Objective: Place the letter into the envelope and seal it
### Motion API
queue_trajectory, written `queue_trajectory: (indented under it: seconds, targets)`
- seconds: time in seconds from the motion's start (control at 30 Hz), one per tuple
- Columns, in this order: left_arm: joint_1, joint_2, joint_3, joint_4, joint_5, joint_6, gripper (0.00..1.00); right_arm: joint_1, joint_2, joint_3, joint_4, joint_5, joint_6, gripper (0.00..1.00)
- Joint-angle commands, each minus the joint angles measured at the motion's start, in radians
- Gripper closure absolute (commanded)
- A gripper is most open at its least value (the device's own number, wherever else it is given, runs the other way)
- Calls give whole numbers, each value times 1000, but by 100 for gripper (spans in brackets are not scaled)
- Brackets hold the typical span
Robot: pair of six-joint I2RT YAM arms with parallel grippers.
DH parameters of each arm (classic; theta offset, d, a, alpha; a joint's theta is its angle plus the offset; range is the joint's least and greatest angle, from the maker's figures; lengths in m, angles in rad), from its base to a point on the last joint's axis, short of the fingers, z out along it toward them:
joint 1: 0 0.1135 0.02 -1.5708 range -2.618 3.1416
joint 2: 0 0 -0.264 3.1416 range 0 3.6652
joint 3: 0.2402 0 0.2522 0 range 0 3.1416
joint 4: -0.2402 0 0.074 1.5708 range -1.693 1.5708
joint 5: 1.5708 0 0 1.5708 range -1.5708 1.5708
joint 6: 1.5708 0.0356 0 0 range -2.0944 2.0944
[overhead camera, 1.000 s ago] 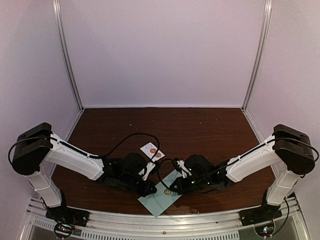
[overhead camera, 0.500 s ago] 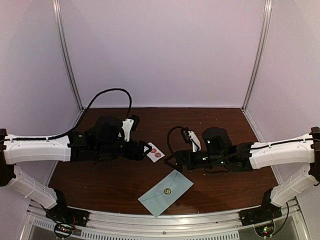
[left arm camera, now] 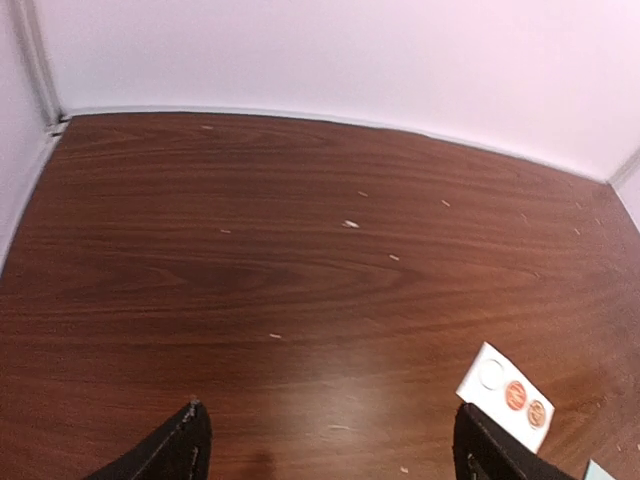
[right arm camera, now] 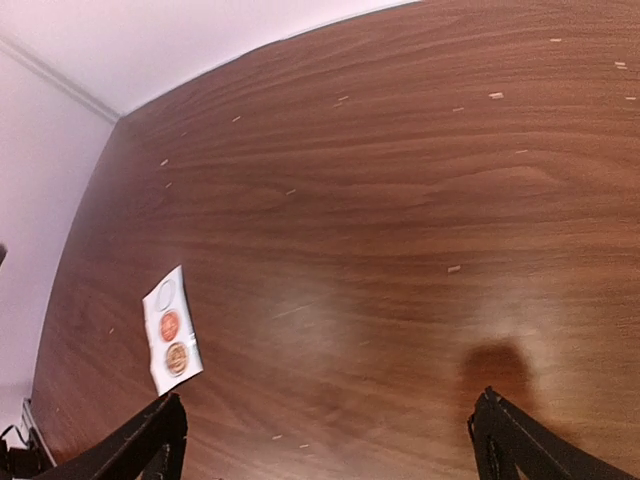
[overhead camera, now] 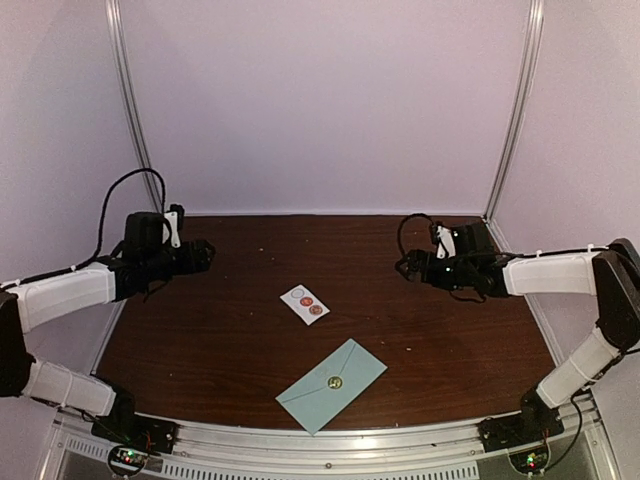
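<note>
Lying shut under a gold seal (overhead camera: 335, 381), the envelope (overhead camera: 308, 396) sat near the desk's (overhead camera: 400, 250) front edge, letter unseen. The left gripper (overhead camera: 203, 256) and right gripper (overhead camera: 408, 268) hung wide open, empty, well apart from it; a weakly pressed seal might lift.

A white sticker strip (overhead camera: 304, 303) lies on the table (overhead camera: 220, 330), seemingly bearing two stickers.

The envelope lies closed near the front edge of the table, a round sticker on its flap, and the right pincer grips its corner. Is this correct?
No: the right pincer grips nothing. It hangs open at the right rear of the table, far from the envelope, as the top external view shows. The rest is correct.
</note>
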Motion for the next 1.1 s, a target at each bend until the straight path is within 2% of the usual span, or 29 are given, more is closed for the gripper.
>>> queue_trajectory:
  seconds: [0.0,0.13,0.2,0.33,0.47,0.57,0.7,0.87,0.97,1.03,1.07]
  targets:
    - [270,-120,-105,146,133,34,14,-224,-19,-38,65,-71,-68,0]
    - [547,-233,-251,264,211,14,12,-448,-100,-91,99,-77,-116,0]
    - [612,-273,-323,313,164,32,12,-548,-153,-117,110,-39,-148,0]
    - [615,-318,-451,498,85,111,12,-621,-300,-234,210,125,-172,0]
    - [614,-293,-566,778,167,215,12,-621,-459,-413,447,306,-220,0]
    - [609,-217,-578,868,219,246,12,-621,-498,-486,582,370,-246,0]
    - [569,-100,-599,1043,230,276,12,-621,-418,-566,823,379,-290,0]
    - [509,63,-643,1346,196,345,12,-621,-222,-620,1096,382,-315,0]
    - [505,160,-666,1487,186,342,11,-620,-153,-598,1104,353,-333,0]
    - [502,277,-674,1627,239,357,10,-620,-130,-591,1109,338,-337,0]
    - [501,328,-676,1697,269,356,5,-618,-121,-593,1116,326,-344,0]
